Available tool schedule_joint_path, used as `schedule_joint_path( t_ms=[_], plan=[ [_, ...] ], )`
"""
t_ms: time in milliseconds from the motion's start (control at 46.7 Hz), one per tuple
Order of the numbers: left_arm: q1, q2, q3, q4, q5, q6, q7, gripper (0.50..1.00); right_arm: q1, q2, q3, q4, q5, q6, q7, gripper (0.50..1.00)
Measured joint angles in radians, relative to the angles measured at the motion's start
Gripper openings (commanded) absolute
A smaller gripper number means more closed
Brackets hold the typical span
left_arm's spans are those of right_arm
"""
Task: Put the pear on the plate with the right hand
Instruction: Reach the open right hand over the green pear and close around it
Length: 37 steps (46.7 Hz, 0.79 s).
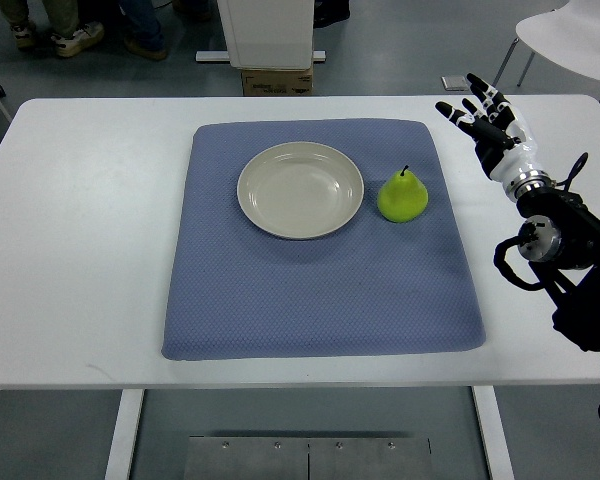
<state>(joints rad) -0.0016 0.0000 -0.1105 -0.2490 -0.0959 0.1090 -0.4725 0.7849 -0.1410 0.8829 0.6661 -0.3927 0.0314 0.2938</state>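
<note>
A green pear [403, 196] stands upright on the blue mat [320, 290], just right of an empty cream plate [300, 189] and not touching it. My right hand [485, 118] is over the white table at the mat's far right corner, fingers spread and holding nothing. It is well to the right of the pear and a little farther back. The left arm is out of view.
The white table [80, 250] carries the mat. Beyond its far edge are a cardboard box [277, 81] under a white stand, a white chair [570, 35] at the right, and people's feet [75, 38] at the far left.
</note>
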Motion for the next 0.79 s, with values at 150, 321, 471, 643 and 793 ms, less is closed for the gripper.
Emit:
schedule_joint_path(
  t_ms=[150,321,471,643,793],
  plan=[
    [0.0,0.0,0.0,0.0,0.0,0.0,0.0,1.0,0.023,-0.006,-0.063,0.0,-0.001,0.034,0.032,1.0],
    [0.0,0.0,0.0,0.001,0.0,0.0,0.0,1.0,0.049,-0.019,-0.198,-0.002,-0.006,0.054,0.101,1.0],
    [0.0,0.0,0.0,0.001,0.0,0.0,0.0,1.0,0.072,-0.034,-0.339,-0.003,-0.007,0.056,0.194,1.0],
    [0.0,0.0,0.0,0.001,-0.001,0.0,0.0,1.0,0.086,-0.034,-0.422,-0.02,-0.009,0.055,0.251,1.0],
    [0.0,0.0,0.0,0.001,-0.001,0.0,0.0,1.0,0.092,-0.026,-0.467,-0.053,-0.009,0.053,0.283,1.0]
  ],
)
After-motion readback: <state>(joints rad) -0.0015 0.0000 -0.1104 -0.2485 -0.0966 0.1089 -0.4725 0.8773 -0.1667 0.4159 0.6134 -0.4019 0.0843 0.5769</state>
